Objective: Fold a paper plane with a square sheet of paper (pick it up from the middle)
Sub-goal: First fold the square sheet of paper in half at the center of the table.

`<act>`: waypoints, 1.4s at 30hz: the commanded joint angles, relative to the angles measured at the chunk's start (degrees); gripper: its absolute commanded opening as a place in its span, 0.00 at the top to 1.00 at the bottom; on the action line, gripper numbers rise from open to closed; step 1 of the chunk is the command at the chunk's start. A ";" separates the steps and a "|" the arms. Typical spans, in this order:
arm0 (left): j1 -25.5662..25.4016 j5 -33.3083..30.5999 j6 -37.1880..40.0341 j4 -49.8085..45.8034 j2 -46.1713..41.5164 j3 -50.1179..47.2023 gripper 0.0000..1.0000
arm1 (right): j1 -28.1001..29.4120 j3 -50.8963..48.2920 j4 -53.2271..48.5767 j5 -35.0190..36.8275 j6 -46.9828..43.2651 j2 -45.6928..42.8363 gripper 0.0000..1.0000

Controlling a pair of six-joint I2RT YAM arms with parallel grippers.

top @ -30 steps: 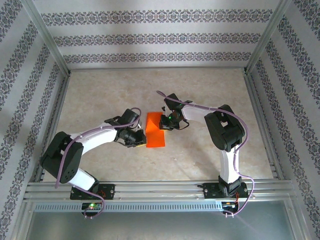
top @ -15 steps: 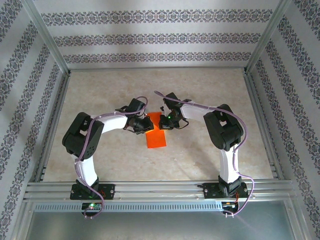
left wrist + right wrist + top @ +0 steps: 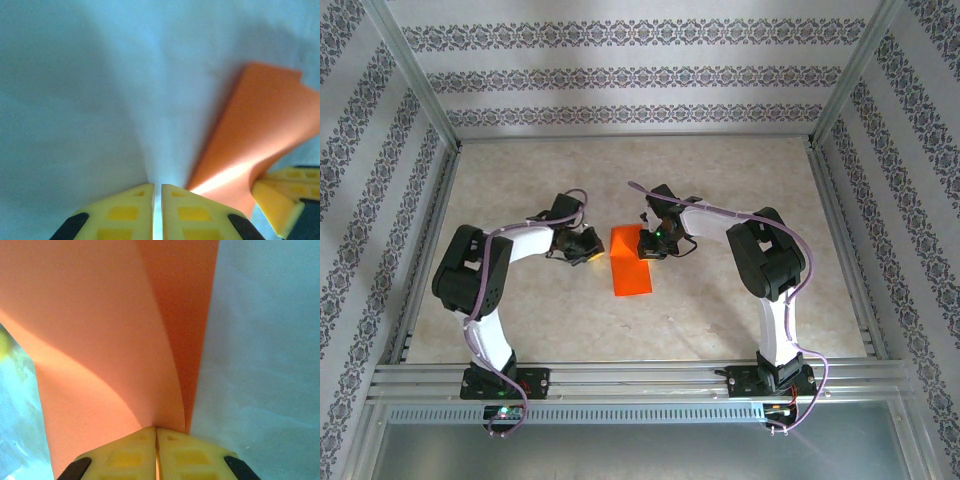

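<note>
Orange-red sheet of paper point(image 3: 631, 268) is lying on the beige marbled counter point(image 3: 740, 180) between the two arms. From the top camera it's showing as a narrow rectangle, long side running near-to-far. Part of its right edge, just below the far right corner, is sitting under the right claw point(image 3: 654, 240), so that part is hidden from above. The wrist body is also covering the claw tips there.

Right wrist camera: right claw point(image 3: 156, 434), yellow fingers point(image 3: 125, 450) pressing together on the paper's edge, pinching it. One layer is curling up off the other, with a curved shadowed gap between them. Can't tell whether both layers are sitting in the pinch. Paper is running out of frame at top and left. Small yellow-green blur at the left edge, too smeared to identify.

Left claw point(image 3: 586, 248) is sitting just beside the paper's left edge, apart from it.

Left wrist camera: left claw point(image 3: 156, 195), fingers pressing together with only a hairline slit between them, gripping nothing. Can't tell whether the tips are touching the counter. Paper point(image 3: 260, 125) is showing to their right, one edge lifting, heavily blurred, right side cut off by the frame. In the lower right corner the other claw's yellow fingers point(image 3: 280, 192) are poking in at the paper's lower edge, partly cut off.
</note>
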 commanded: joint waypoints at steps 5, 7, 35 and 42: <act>-4.75 1.28 -1.35 9.73 -6.77 -0.24 0.88 | -1.52 -4.26 -10.05 13.77 -0.75 7.63 0.90; -6.41 2.67 -3.19 13.80 -5.07 -0.61 0.88 | -1.47 -4.18 -10.14 13.68 -0.53 7.78 0.90; 1.99 3.12 2.25 6.63 2.00 3.43 0.89 | -1.25 -5.66 -10.14 14.83 -0.16 7.79 0.90; -2.65 7.98 -2.39 14.68 1.71 4.37 0.88 | -1.25 -5.79 -9.98 14.71 0.00 8.09 0.89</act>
